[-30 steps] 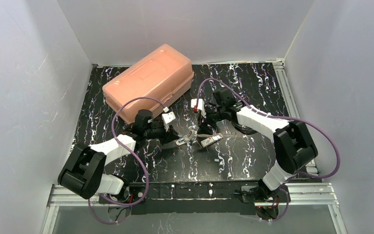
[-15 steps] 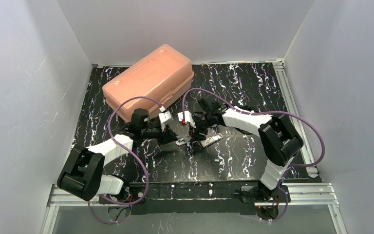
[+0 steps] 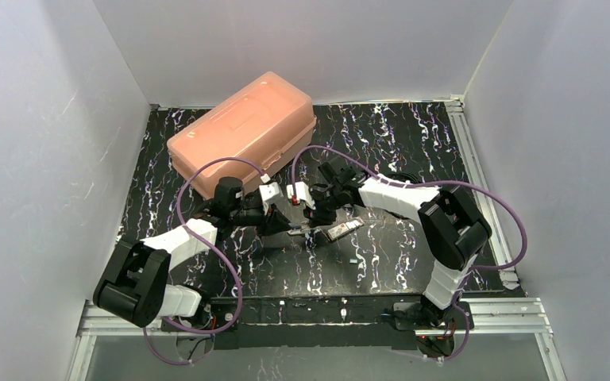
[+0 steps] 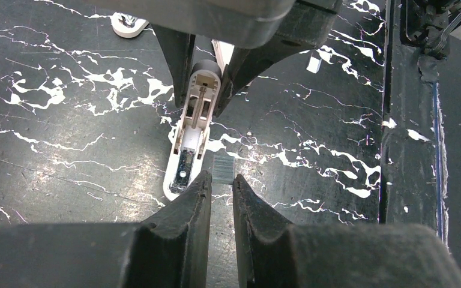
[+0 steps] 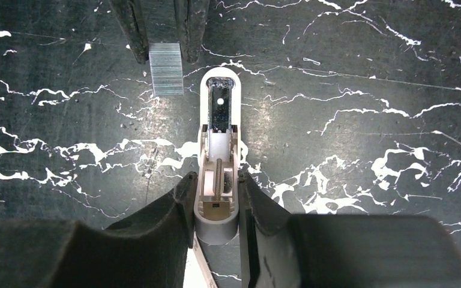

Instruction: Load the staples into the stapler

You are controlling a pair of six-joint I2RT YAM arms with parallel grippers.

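- Stapler: lies flat on the bench, about midway between the left and right edges and somewhat nearer the near edge than the far one. It is opened up, with the magazine channel facing upward. The visible length of the channel looks bare of staples.
- Right gripper: jaws clamped on the stapler's hinge end, one finger on each flank, steadying it on the bench. The stapler's nose points toward the left arm.
- Staple strip: short and grey, pinched at the very tips of the left gripper. Jaws are closed on it, and most of the strip sticks out ahead of the tips.
- Relation: the strip sits just beside the stapler's nose, off to one side of the channel, neither over it nor in it. It runs roughly parallel to the channel in both wrist views. Cannot tell whether the strip touches the bench or which way its legs face.
- Step in hand (judgement): lining the strip up with the channel; insertion not yet done.
- Next move (judgement): a small sideways shift of the left arm to bring the strip over the channel, then lower and release. The right jaws should hold firm. The fit looks tight, and a skewed strip would likely catch on the channel wall.
- Elsewhere: pink lidded case toward the far-left corner, well apart.
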